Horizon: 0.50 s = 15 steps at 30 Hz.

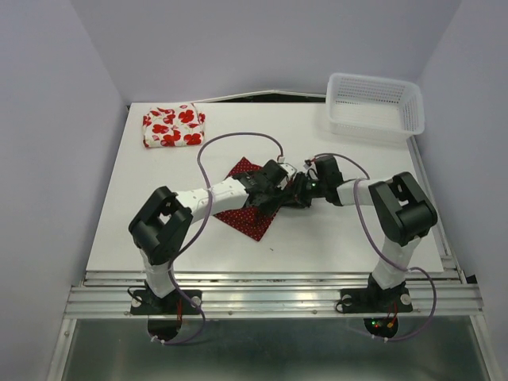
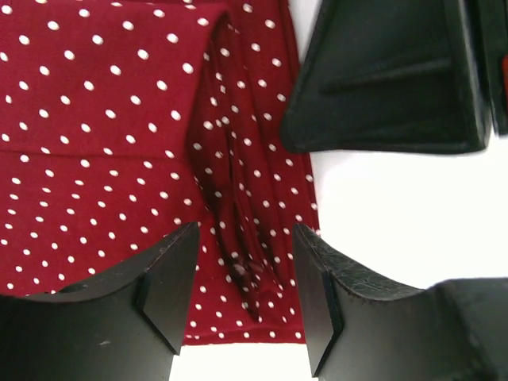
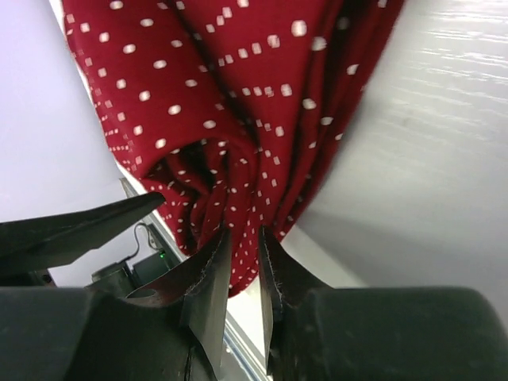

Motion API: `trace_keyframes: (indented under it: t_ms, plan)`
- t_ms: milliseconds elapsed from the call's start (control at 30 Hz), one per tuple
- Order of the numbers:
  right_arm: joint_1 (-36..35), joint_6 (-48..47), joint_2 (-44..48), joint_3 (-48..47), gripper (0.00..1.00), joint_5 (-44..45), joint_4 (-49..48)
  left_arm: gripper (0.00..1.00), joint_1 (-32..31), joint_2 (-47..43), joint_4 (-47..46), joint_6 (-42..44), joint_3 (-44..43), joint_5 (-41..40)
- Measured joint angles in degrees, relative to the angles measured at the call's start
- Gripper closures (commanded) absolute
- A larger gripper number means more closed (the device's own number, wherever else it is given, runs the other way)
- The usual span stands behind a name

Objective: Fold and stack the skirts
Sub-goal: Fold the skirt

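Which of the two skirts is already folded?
The white skirt with red flowers, a neat bundle at the far left; the dark red dotted skirt sits in the middle, partly bunched.

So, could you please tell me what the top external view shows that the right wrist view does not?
Only the top external view shows the folded floral skirt at the far left corner of the table, the white basket at the far right, and both arms meeting over the middle. Only the right wrist view shows, close up, the right arm's jaws slightly open at a bunched fold of cloth. Both views show the dark red dotted skirt and the white tabletop.
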<state>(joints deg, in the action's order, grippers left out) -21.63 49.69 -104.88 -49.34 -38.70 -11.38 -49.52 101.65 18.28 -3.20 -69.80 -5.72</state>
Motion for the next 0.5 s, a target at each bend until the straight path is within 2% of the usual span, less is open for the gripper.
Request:
trace_keyframes:
  t_ms: [267, 467, 500]
  plan:
    - [0.0, 1.6, -3.3, 0.3, 0.74, 0.2, -1.7, 0.4, 0.0, 5.0, 0.2, -0.3, -3.0, -2.7]
    - [0.1, 1.6, -3.7, 0.3, 0.75, 0.5, -2.1, 0.54, -0.4, 7.4, 0.3, -0.5, -3.0, -3.8]
    - [0.1, 1.5, -3.9, 0.3, 0.75, 0.6, -2.1, 0.6, -0.4, 7.8, 0.3, -0.6, -3.1, -4.1]
